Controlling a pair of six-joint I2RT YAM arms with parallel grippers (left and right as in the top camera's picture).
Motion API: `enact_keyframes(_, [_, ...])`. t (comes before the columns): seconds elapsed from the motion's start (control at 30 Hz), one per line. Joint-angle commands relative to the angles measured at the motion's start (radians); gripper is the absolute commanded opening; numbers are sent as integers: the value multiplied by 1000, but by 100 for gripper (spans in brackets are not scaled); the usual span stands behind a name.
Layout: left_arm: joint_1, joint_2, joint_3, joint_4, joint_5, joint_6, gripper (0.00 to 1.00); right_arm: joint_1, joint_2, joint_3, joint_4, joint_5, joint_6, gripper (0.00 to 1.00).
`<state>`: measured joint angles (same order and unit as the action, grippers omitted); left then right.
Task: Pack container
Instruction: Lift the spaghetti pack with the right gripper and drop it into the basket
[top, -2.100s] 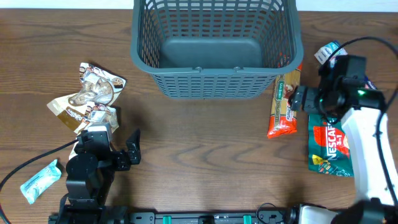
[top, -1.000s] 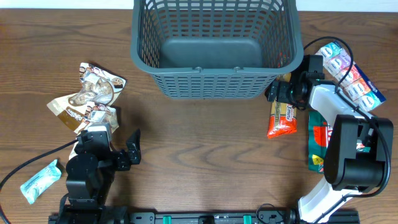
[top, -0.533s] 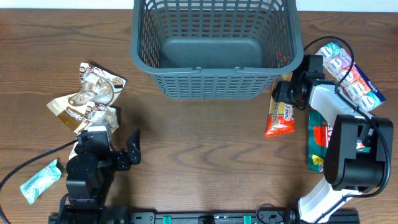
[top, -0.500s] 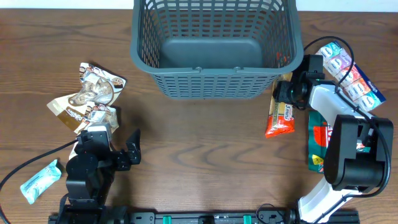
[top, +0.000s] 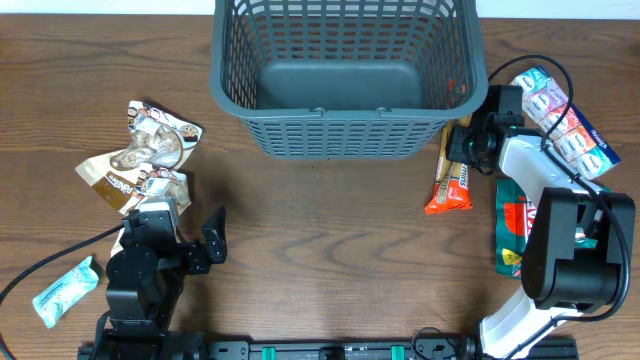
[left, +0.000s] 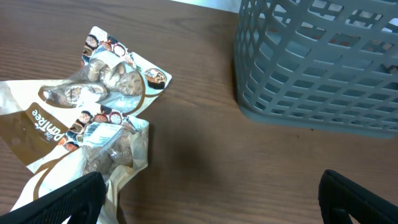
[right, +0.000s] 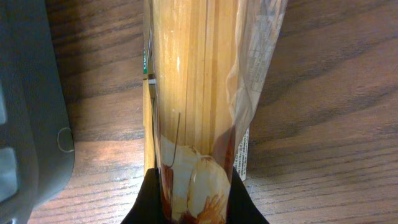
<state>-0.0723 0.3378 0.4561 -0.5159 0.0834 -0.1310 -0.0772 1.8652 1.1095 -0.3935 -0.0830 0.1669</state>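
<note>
The container (top: 340, 135) is a large dark grey lattice basket at the far middle of the table, and its corner shows in the left wrist view (left: 311, 68). My right gripper (top: 463, 143) is shut on a long clear pasta packet (top: 450, 175) with an orange end, just right of the basket. In the right wrist view the packet (right: 199, 81) runs up from between the black fingers (right: 146, 205), beside the basket wall (right: 25, 93). My left gripper (top: 175, 235) stands open near the front left, its fingers (left: 62, 202) wide apart over bare wood.
Crumpled brown snack packets (top: 140, 155) lie at the left, close to my left gripper (left: 211, 208). A pale blue packet (top: 65, 290) lies at the front left. A teal green Nescafe packet (top: 522, 225) and a colourful packet (top: 560, 120) lie at the right under the right arm.
My right gripper has shut on the pasta packet, and the packet has shifted slightly toward the far side. The left arm has not moved.
</note>
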Motion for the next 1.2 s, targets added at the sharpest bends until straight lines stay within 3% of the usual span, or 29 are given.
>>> enact_keyframes(0.0, [3,0,23,0,11,-6,99,-28,1,-7,13,9,61,1])
enact_keyframes(0.33, [4,0,23,-1,11,-6,99,-73,-240,-6,16,204,106,1])
enact_keyframes(0.73, [3,0,23,-11,11,-6,99,-72,-692,64,1,217,77,1])
enact_keyframes(0.8, [3,0,23,-16,11,-6,99,-71,-740,106,1,192,31,1])
enact_keyframes(0.9, [3,0,23,-23,11,-6,99,-51,-770,193,-5,6,-151,1])
enact_keyframes(1.0, [3,0,23,-23,11,-6,99,-1,-755,301,-42,-189,-341,1])
enact_keyframes(1.17, [3,0,23,-23,11,-6,99,134,-681,473,-88,-299,-568,1])
